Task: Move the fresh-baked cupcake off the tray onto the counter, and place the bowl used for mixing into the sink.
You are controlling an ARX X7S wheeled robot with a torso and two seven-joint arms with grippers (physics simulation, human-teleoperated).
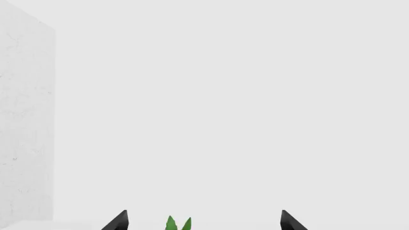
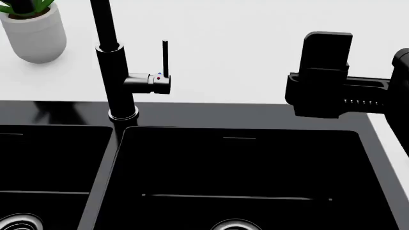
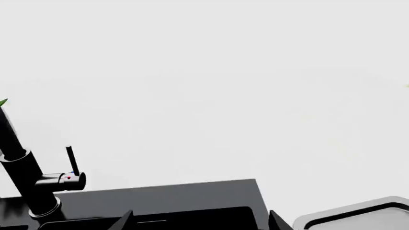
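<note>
The black double-basin sink fills the lower head view, and its back rim shows in the right wrist view. Just past the sink's right end, a corner of the silver tray rests on the white counter. My right gripper is open and holds nothing, its two tips framing the sink's right basin. Its arm hovers over the sink's back right corner. My left gripper is open and empty, facing a white wall. The cupcake and the bowl are out of view.
A tall black faucet with a side lever stands behind the divider between the basins; it is also in the right wrist view. A white plant pot stands at the back left, and its green leaves show ahead of the left gripper.
</note>
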